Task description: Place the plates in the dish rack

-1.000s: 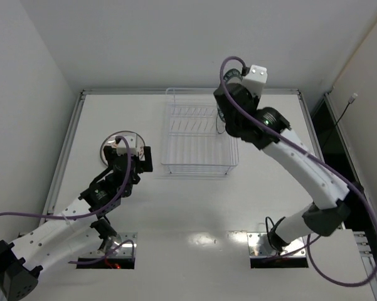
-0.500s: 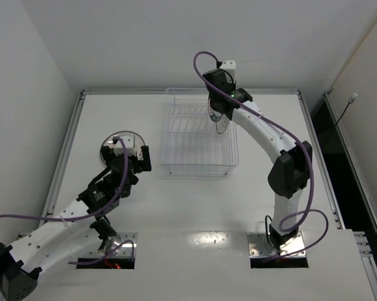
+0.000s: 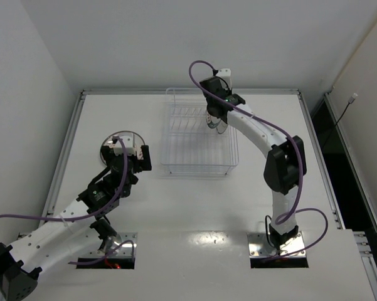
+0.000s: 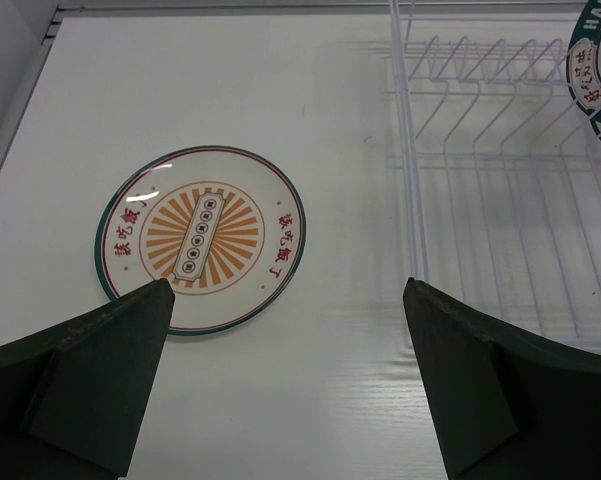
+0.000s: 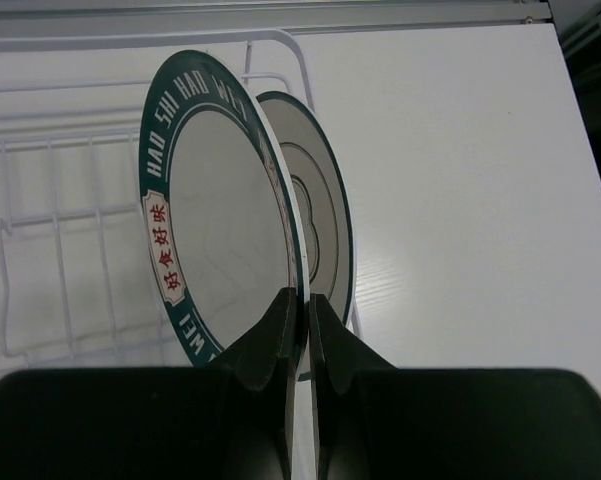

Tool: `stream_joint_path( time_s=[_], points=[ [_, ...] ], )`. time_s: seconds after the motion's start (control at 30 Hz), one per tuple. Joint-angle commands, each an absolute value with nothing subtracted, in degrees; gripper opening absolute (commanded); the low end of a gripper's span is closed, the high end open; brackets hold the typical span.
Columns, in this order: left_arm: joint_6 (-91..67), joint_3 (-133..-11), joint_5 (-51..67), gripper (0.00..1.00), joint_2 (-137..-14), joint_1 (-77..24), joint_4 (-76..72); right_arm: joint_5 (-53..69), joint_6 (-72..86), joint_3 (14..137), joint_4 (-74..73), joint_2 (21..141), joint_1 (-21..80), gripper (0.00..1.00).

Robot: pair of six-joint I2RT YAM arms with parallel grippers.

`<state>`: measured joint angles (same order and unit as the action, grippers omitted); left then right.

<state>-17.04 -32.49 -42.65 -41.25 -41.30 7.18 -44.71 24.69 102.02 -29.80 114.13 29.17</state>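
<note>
Right claw (image 5: 302,300) is pinching the teal-lettered plate (image 5: 215,220) by its rim, holding it upright over the dish rack (image 5: 40,170), just beside the grey plate (image 5: 325,230). Letting go off a slot risks tipping it onto that neighbour. Left claw (image 4: 287,290) is gaping wide near the sunburst plate (image 4: 202,240), left of the rack.

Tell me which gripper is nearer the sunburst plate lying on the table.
Left. The left gripper hangs open close beside the sunburst plate; the right gripper is far off at the dish rack, shut on the teal-rimmed plate.
</note>
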Motion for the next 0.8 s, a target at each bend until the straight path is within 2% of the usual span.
stream_joint_path(
  time_s=[0.0, 0.13, 0.37, 0.77],
  points=[
    [-17.05, -32.61, -43.07, 1.00, -41.04, -41.84, 4.92, -45.09, 21.36, 101.43, -29.00, 114.96, 30.58, 0.00],
    [-17.05, -32.61, -43.59, 1.00, -41.57, -41.84, 4.92, -51.12, 21.36, 103.10, -30.41, 114.00, 31.73, 0.00],
    [-17.05, -32.08, -43.59, 1.00, -42.10, -41.84, 4.92, -56.95, 15.05, 101.33, -23.04, 105.21, 31.73, 0.00],
    [-17.05, -32.08, -43.59, 1.00, -42.63, -41.84, 4.92, -54.32, 15.12, 100.03, -23.37, 105.82, 30.15, 0.00]
  ],
)
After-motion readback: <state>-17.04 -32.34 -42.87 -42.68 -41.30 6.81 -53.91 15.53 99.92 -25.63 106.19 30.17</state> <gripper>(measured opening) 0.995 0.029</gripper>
